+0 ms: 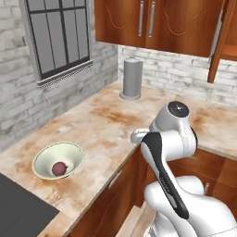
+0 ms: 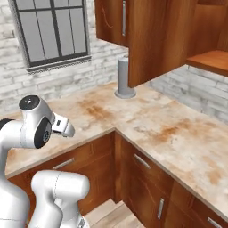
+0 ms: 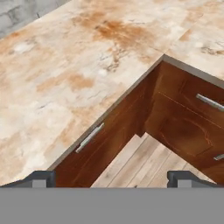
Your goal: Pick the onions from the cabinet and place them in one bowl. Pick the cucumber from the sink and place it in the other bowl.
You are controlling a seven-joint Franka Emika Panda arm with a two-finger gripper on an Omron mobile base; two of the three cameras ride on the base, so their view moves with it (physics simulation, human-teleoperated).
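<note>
The fingers [image 3: 112,179] are seen spread wide apart with nothing between them, their two dark tips [image 3: 37,178] rising at the bottom of the hand view over the inner corner of the L-shaped worktop [image 3: 65,78], where the lower drawers [image 3: 89,138] meet.

The purple-red onion [image 1: 59,168] is already lying in the pale green-cream bowl [image 1: 48,155], which stands about midway between the wall and the front edge of the worktop, beside the dark sink [image 1: 18,210] at the left end. The cabinet [image 2: 156,35] is hung above the far corner, its shelf [image 2: 209,60] visible at the right with nothing made out on it. A grey cylinder [image 1: 131,77] is stood against the back wall.

The second onion, the cucumber and the blue bowl are not located from here, so a reach could be misdirected. It is judged that a swing upward could strike the open cabinet door [image 1: 222,41], and a grasp on a small round bulb could slip.
</note>
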